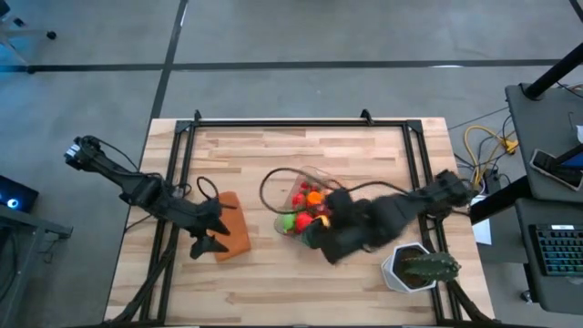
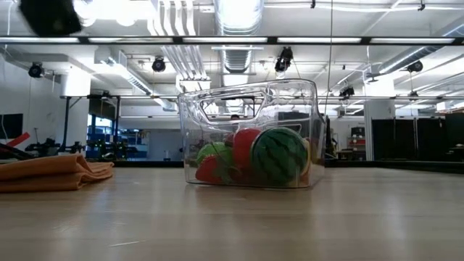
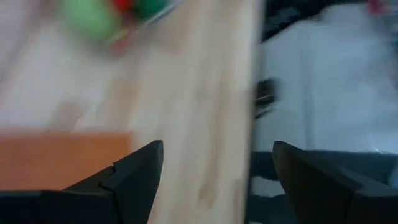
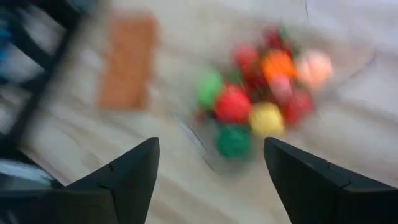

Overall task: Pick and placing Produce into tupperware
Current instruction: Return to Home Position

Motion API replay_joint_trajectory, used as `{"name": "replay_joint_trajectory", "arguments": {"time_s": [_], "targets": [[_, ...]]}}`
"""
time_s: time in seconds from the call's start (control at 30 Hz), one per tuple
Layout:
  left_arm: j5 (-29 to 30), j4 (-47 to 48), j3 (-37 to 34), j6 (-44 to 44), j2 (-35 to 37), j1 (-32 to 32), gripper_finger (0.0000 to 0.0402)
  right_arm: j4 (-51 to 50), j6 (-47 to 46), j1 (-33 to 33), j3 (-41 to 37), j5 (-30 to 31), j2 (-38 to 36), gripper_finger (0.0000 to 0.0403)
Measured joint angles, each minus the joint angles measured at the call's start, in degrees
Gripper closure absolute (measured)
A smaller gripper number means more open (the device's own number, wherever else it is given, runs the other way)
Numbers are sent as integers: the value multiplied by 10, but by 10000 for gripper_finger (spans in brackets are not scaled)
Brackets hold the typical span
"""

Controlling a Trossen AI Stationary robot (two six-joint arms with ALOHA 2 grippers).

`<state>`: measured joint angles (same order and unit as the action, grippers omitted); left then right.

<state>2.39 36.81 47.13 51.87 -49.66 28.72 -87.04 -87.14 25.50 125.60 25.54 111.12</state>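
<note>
Currently, item by item.

Right tool (image 4: 210, 149): fingers spread wide, nothing between them. You have it hanging over the corner of the container (image 1: 266, 191) that faces the plant pot (image 1: 410, 269). I judge it stands there because the filling is finished and only the retreat to rest is left.

Toy produce (image 2: 279, 156): heaped inside the container in red, orange, yellow, green and pink pieces, with a striped green ball against the front wall. None shows loose on the bench (image 1: 273, 292), though the right arm hides part of it.

Left tool (image 3: 217, 149): open, empty, above the orange cloth (image 1: 232, 223) on the left side. It is moving clear of the work.

Edges and room: the container sits mid-bench, well apart from every edge. Bare board lies beyond it and on its near side. The plant pot stands just beside the right arm, close to the bench corner, so I judge it the one thing you could clip on the way back. Black frame rails (image 1: 419, 155) run along both sides.
</note>
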Motion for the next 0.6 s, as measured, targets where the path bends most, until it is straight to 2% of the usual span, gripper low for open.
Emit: {"name": "replay_joint_trajectory", "arguments": {"time_s": [0.03, 0.13, 0.17, 0.3, 0.43, 0.53, 0.6], "targets": [[-6, -32, 0, -24, 1, 2, 114, 11, -9, 17, 0, 41, -12, 122], [3, -158, -20, -128, 17, 5, 114, 82, 80, 72, -9, 220, -27, 122], [2, -183, -30, -153, 25, 1, 114, 80, 79, 80, -16, 245, -28, 122], [-33, -242, -91, -193, 66, -54, 114, 65, 25, 75, -73, 236, -29, 122], [-126, -344, -163, -208, 152, -108, 114, 138, 24, 57, -170, 185, -32, 122], [-129, -343, -189, -212, 220, -147, 114, 194, 76, 39, -239, 157, -65, 122], [-130, -328, -195, -218, 254, -170, 114, 197, 87, 22, -284, 166, -117, 122]]}}
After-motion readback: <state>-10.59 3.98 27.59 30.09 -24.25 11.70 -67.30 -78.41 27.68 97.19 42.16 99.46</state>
